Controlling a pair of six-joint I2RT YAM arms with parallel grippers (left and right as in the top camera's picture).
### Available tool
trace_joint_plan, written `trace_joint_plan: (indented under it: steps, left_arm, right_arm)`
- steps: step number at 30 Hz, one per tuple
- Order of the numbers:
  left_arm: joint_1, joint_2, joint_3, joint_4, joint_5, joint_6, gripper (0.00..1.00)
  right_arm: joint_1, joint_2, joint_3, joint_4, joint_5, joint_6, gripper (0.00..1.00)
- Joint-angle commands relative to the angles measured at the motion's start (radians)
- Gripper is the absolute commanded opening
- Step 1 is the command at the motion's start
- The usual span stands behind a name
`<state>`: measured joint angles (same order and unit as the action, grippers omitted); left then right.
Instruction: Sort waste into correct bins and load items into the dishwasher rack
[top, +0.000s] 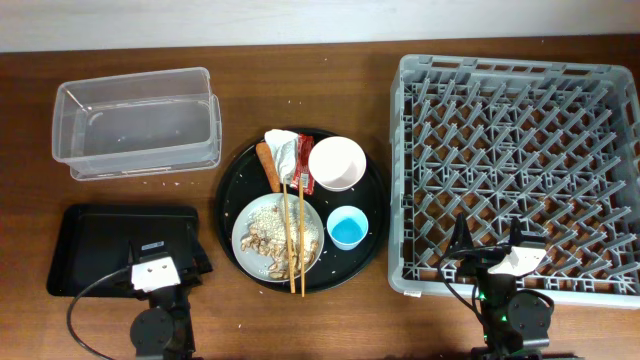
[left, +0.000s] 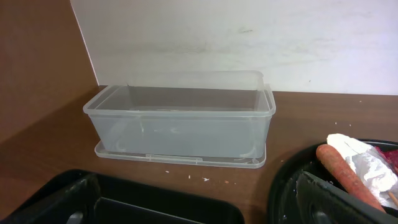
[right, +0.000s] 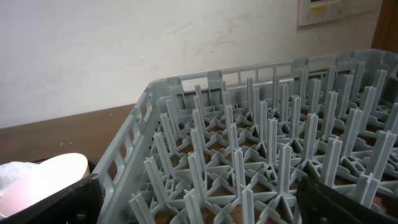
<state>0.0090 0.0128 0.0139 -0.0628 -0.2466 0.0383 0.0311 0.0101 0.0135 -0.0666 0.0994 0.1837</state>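
Observation:
On the round black tray (top: 232, 185) lie a white plate (top: 250, 232) with rice and scraps, wooden chopsticks (top: 294, 235) across it, a white bowl (top: 337, 163), a light-blue cup (top: 348, 227), a crumpled tissue (top: 283, 148), a red wrapper (top: 305, 178) and an orange sausage (top: 268, 166). The clear tub (top: 137, 136) is back left, the black tray bin (top: 95, 240) front left. The grey dishwasher rack (top: 520, 170) is at the right. My left gripper (top: 160, 250) is open and empty over the black bin's right end. My right gripper (top: 490, 245) is open and empty over the rack's front edge.
In the left wrist view the clear tub (left: 180, 121) stands ahead, the sausage (left: 348, 177) and tissue (left: 364, 155) at the right. In the right wrist view rack pegs (right: 249, 149) fill the view, with the bowl (right: 43, 183) at the left. Crumbs dot the table by the tub.

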Motion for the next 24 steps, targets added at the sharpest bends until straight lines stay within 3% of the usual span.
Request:
trace_joint_plan:
  steps: [1,4,7,8,9,11,13,16,20,22,24]
  left_arm:
    - [0.001,-0.005,-0.005,0.002,-0.011,0.008,1.00]
    - [0.001,-0.005,-0.005,0.014,-0.006,0.008,1.00]
    - [0.000,-0.005,-0.005,0.031,0.261,0.007,1.00]
    - [0.001,-0.005,-0.004,0.159,0.396,0.007,1.00]
    - [0.000,-0.005,0.013,0.263,0.442,-0.012,1.00]
    - [0.001,0.017,0.108,0.298,0.434,-0.103,1.00]
    - [0.001,0.106,0.290,0.141,0.435,-0.106,1.00]
    - [0.000,0.361,0.655,-0.188,0.436,-0.106,0.99]
    - [0.000,0.869,1.227,-0.618,0.647,-0.106,1.00]
    - [0.000,1.082,1.423,-0.724,0.765,-0.105,1.00]
    - [0.001,1.197,1.494,-0.734,0.917,-0.121,1.00]
  right_arm:
    - [-0.006,-0.006,-0.008,0.002,0.009,0.000,0.98]
    - [-0.005,-0.007,-0.008,0.001,-0.074,0.012,0.98]
    - [-0.005,-0.006,-0.008,0.054,-0.338,0.016,0.98]
    - [-0.005,-0.006,0.003,0.119,-0.412,0.017,0.98]
    - [-0.005,-0.006,0.040,0.152,-0.425,0.041,0.98]
    - [-0.005,0.007,0.159,0.146,-0.430,0.045,0.98]
    - [-0.005,0.076,0.310,0.058,-0.430,0.045,0.98]
    - [-0.005,0.328,0.628,-0.282,-0.430,0.041,0.98]
    - [-0.005,0.737,1.083,-0.674,-0.429,0.029,0.98]
    - [-0.005,0.944,1.281,-0.846,-0.430,0.004,0.98]
    - [-0.005,1.076,1.352,-0.940,-0.462,0.007,0.98]
